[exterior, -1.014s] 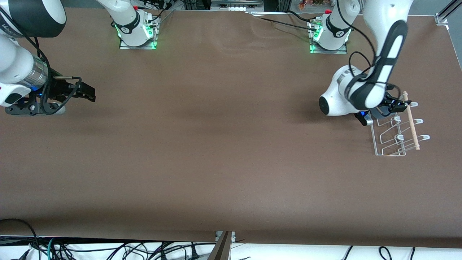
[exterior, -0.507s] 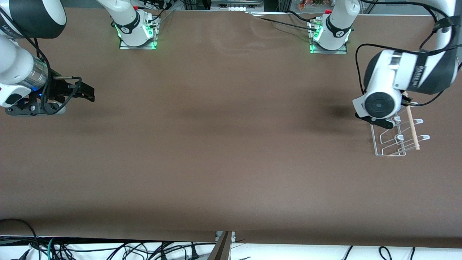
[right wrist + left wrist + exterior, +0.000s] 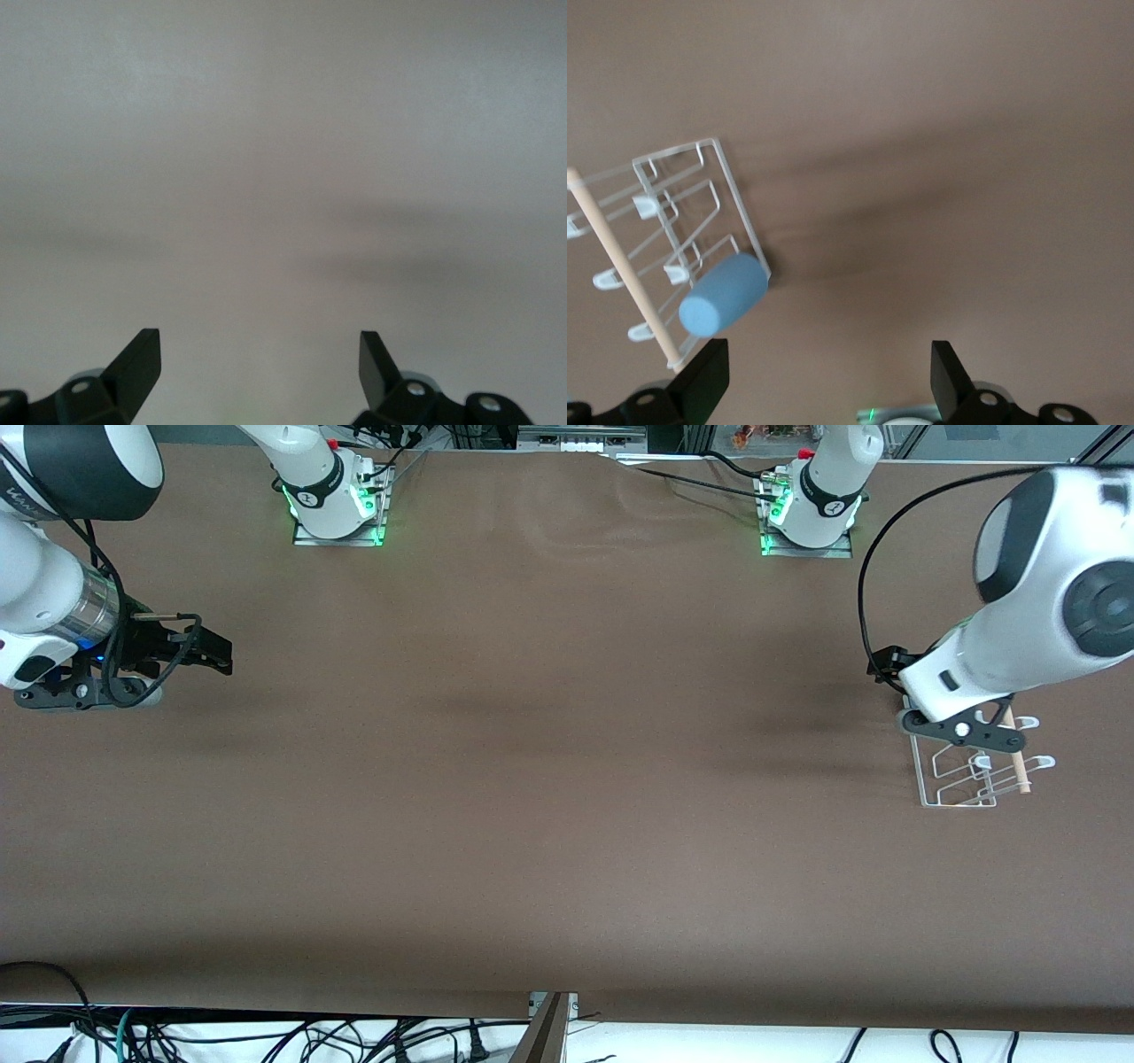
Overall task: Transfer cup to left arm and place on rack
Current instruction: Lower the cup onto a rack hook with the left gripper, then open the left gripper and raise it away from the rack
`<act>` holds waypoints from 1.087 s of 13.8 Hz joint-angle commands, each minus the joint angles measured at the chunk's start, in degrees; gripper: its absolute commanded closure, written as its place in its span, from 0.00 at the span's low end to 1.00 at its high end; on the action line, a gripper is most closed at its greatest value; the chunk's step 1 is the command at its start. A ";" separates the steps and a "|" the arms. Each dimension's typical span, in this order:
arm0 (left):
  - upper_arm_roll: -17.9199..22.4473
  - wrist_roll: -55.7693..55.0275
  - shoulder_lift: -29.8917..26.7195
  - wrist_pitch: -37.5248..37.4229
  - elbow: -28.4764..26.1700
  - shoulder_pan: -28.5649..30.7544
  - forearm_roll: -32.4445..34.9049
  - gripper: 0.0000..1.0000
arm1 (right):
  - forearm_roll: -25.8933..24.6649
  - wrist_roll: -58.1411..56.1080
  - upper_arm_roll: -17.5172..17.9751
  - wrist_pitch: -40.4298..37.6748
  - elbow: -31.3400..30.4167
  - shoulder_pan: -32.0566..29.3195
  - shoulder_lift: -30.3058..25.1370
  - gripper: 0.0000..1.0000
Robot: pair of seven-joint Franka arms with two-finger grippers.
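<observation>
The light-blue cup (image 3: 725, 294) lies tilted on a peg at the corner of the white wire rack (image 3: 682, 217), bottom end up, seen in the left wrist view. In the front view the rack (image 3: 961, 786) shows toward the left arm's end of the table, and the cup is hidden under the left arm's wrist (image 3: 966, 677). My left gripper (image 3: 824, 359) is open and empty, up in the air above the table beside the rack, apart from the cup. My right gripper (image 3: 217, 657) waits open and empty over the right arm's end of the table, with only bare table below it (image 3: 260, 350).
A light wooden dowel (image 3: 1021, 772) runs along one side of the rack and also shows in the left wrist view (image 3: 620, 266). The arm bases (image 3: 337, 505) (image 3: 811, 514) stand along the table's edge farthest from the front camera. Brown table surface (image 3: 549, 779) spreads between the arms.
The left arm has swung up, its wrist turning. The right arm has not moved.
</observation>
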 commanded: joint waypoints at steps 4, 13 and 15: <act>-0.99 -0.07 -2.31 1.36 7.14 5.40 -3.22 0.00 | -0.98 -0.91 0.76 -0.81 0.53 -0.78 0.00 0.01; -1.26 -7.18 -17.09 12.89 -13.60 4.99 -4.10 0.00 | -0.98 -0.47 0.76 -0.81 0.45 -0.61 0.09 0.01; -1.34 -7.19 -17.09 12.54 -13.61 4.64 -4.10 0.00 | -0.98 -0.39 0.76 -0.81 0.45 -0.61 0.09 0.01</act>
